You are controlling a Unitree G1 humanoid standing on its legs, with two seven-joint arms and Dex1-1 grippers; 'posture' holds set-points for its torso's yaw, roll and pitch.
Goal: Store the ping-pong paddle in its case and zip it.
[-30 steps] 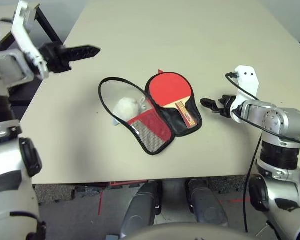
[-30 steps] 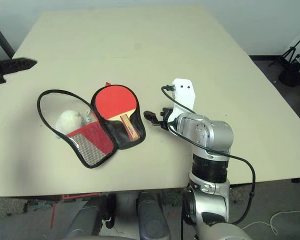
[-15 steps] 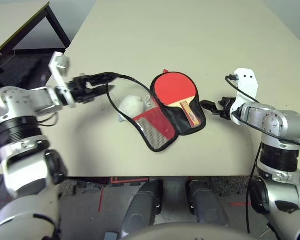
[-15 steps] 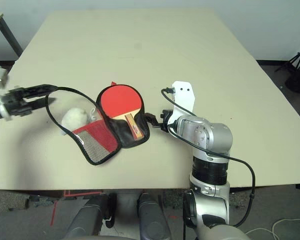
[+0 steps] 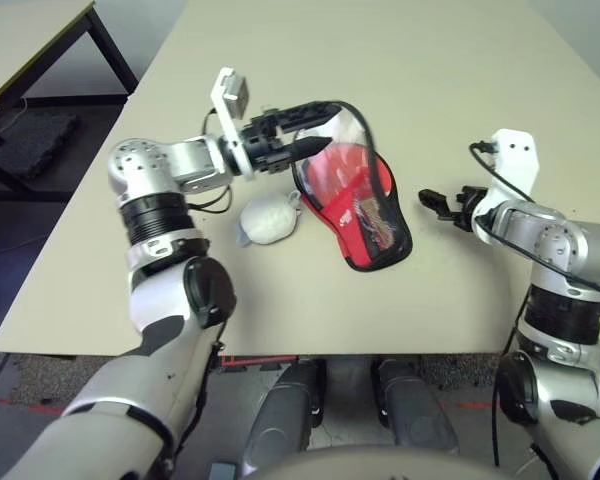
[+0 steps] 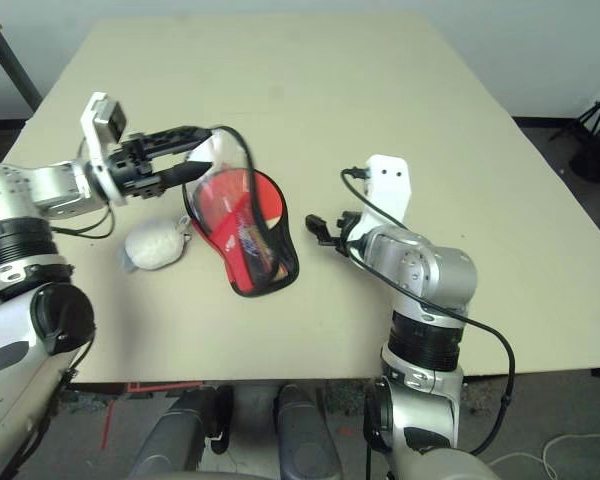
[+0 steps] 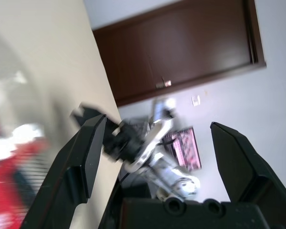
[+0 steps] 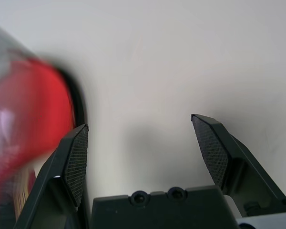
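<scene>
A second ago the cover (image 5: 350,232) of the case (image 6: 293,265) was lying open beside the paddle (image 6: 272,199); now it is folded over it, with its upper part beside the left gripper (image 5: 330,127). The paddle lies in the case, so closing has begun, but the zip probably remains. Both left and right gripper (image 8: 140,121) have open jaws, gripping nothing

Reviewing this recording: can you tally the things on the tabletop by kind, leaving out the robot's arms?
Ping-pong paddle, red-faced, under the raised case flap: 1
Case, red and black, with clear and mesh front: 1
White fluffy pom-pom: 1
Total: 3
</scene>
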